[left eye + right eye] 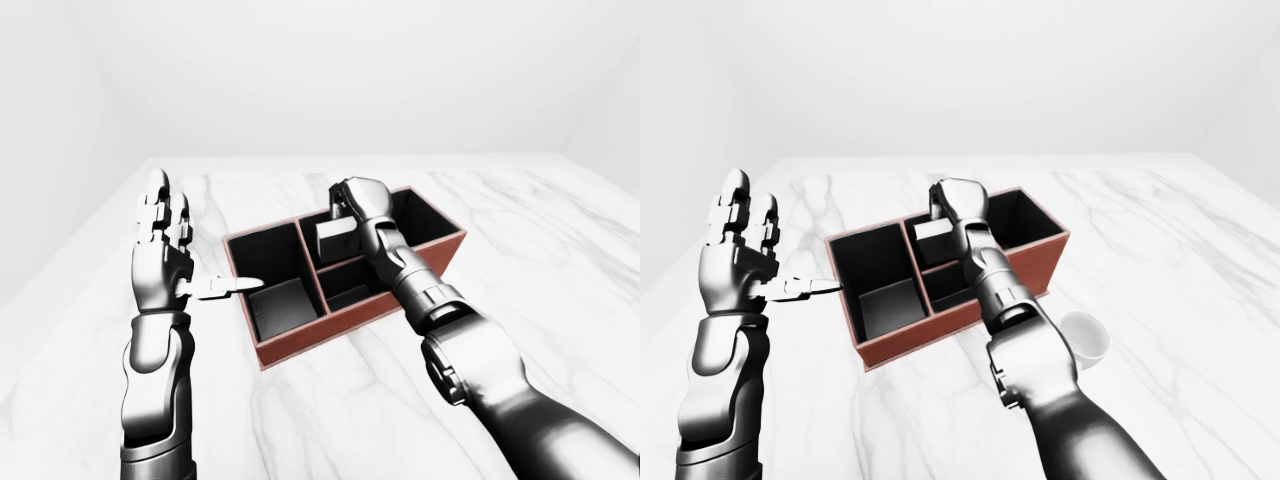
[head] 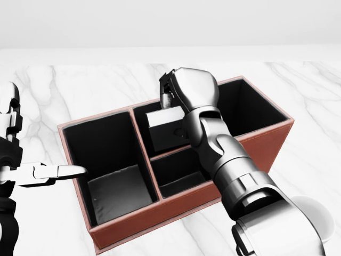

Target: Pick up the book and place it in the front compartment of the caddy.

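The right hand (image 2: 178, 98) holds the book (image 2: 166, 129) tight, low inside a small middle part of the box (image 2: 160, 221) on the tabletop (image 1: 560, 230). The left hand (image 1: 160, 250) is wide open beside the box, holding nothing. I think it should keep the book straight, slide it down gently, then let go.

Both arms are glossy dark grey metal built from rounded, stacked segments, with the forearms swelling into thick cuffs below the fingers. The left hand (image 1: 160, 262) has a smooth black palm block and blocky, jointed fingers (image 1: 155, 205) in glossy black, plus a slim pale thumb. The right hand (image 2: 189, 90) has a domed, polished shell just behind its fingers, above a ribbed wrist of ringed collars.
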Robot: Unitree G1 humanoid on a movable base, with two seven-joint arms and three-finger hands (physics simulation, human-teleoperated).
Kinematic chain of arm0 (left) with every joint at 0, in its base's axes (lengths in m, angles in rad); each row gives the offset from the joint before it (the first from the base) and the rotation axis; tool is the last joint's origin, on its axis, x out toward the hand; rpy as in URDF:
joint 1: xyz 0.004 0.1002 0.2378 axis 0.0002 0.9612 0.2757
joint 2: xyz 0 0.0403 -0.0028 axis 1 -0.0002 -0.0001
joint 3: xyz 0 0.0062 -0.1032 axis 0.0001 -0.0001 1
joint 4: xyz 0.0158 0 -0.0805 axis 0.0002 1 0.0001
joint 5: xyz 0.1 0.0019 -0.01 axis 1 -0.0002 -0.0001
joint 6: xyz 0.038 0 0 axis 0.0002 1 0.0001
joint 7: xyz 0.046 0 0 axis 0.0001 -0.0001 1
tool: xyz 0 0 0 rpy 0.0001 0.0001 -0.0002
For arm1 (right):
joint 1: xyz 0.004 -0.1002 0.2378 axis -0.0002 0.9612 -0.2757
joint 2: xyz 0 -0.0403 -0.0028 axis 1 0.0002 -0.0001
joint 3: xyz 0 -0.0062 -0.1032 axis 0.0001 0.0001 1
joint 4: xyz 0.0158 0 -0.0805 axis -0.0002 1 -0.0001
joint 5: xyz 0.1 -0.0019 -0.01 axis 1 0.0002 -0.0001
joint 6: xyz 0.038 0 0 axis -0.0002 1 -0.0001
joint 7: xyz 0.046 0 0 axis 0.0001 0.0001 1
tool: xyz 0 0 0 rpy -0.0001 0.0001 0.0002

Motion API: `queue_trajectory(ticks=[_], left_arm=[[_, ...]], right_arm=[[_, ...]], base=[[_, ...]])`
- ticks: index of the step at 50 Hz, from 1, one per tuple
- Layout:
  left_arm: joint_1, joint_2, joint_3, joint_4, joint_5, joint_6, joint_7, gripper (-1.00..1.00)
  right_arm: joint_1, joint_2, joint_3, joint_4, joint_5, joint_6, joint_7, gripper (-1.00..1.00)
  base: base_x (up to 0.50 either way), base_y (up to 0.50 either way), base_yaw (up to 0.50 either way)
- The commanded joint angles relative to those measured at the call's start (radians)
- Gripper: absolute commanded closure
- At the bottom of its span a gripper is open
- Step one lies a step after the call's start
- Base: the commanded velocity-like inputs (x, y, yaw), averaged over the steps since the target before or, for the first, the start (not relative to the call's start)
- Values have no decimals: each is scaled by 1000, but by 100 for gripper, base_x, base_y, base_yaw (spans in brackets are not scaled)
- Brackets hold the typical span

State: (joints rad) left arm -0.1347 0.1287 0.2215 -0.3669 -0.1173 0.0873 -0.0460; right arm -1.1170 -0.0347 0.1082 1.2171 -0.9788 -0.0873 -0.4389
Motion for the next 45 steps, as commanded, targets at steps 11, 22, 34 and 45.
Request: queue_trajectory(ticks=[11, 22, 34, 45], left_arm=[[0, 1, 2, -3, -2, 0, -2, -100], [0, 1, 2, -3, -1, 0, -1, -100], [-4, 1, 1, 7, 0, 0, -1, -100], [-3, 1, 0, 3, 0, 0, 0, -100]], right_arm=[[-24, 11, -18, -9, -17, 0, -43, 100], [-27, 12, -17, -10, -20, 0, -43, 100], [-27, 15, -16, 4, -23, 0, -61, 100], [-21, 14, -17, 8, -24, 0, -80, 100]], base=[[0, 0, 0], [0, 0, 0], [0, 0, 0], [0, 0, 0]])
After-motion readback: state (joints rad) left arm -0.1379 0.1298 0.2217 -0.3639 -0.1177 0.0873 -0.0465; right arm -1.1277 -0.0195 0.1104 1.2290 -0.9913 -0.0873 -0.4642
